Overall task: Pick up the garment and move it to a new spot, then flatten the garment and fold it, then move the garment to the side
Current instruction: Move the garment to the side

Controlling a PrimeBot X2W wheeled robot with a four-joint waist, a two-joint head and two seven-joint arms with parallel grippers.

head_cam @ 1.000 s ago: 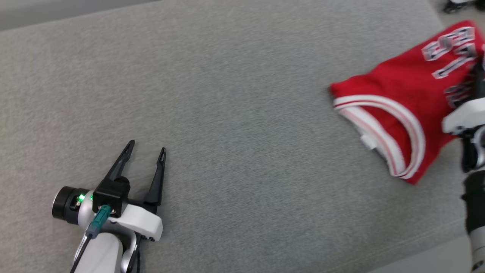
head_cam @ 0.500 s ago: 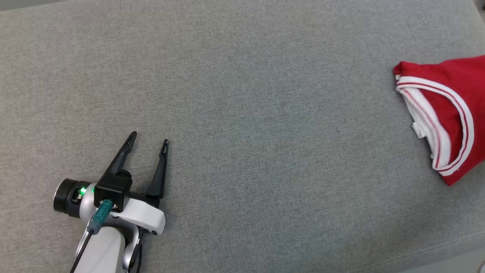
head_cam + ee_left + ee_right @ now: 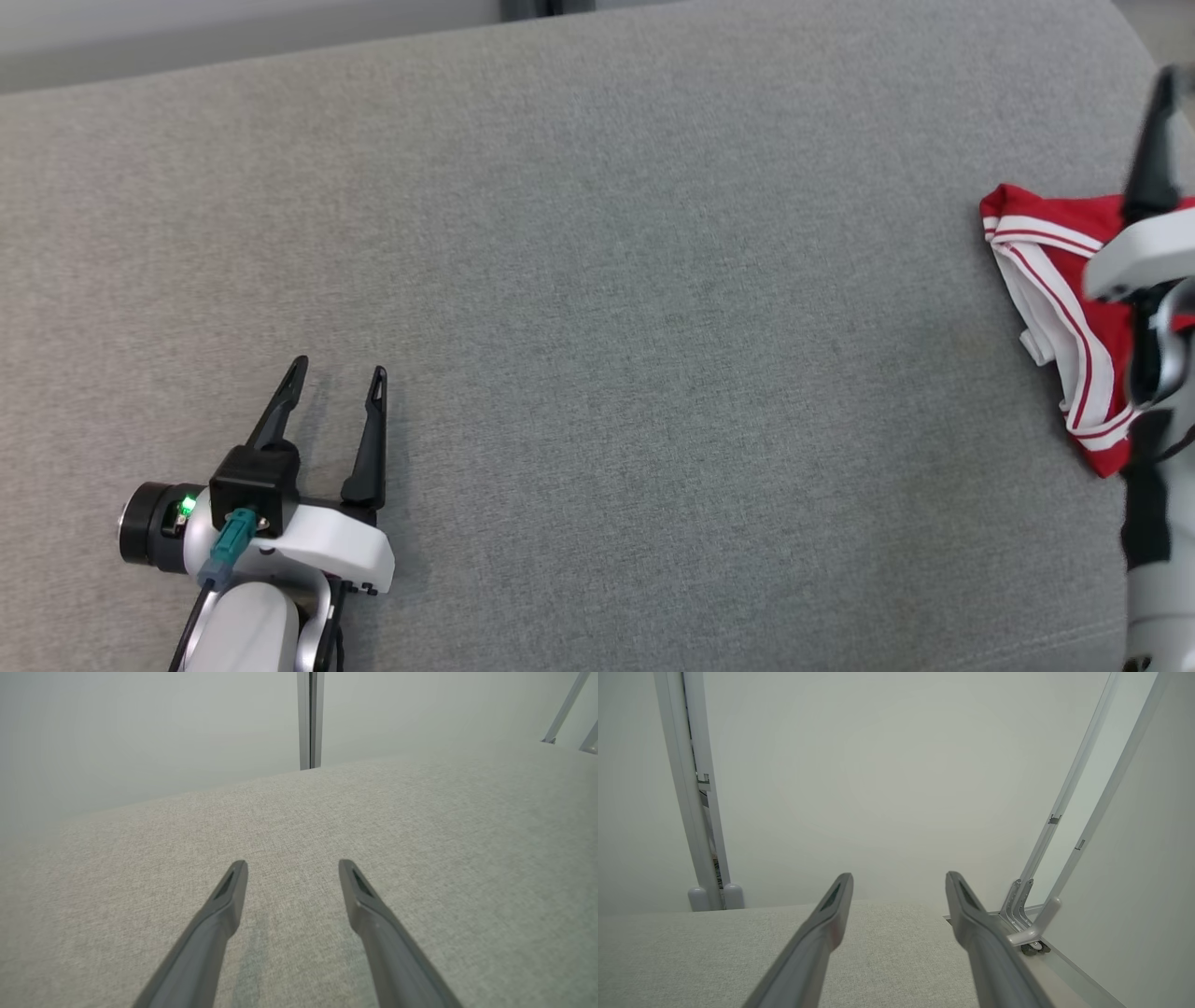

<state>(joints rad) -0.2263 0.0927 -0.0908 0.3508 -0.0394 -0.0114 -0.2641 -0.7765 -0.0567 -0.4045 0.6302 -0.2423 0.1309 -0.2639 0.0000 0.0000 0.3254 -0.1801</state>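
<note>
Head view shows the folded red garment point(image 3: 1074, 327) lying at the right edge of the grey surface point(image 3: 597, 280), just released by the right end effector point(image 3: 897, 877), now lifted with jaws spread, while the left end effector point(image 3: 338, 367) idles open, so the move aside looks complete.

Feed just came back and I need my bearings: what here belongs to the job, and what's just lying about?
Job:
red garment
grey padded surface under it
left gripper, jaws open
right gripper, jaws open

Just there:
metal frame posts
pale wall
</note>
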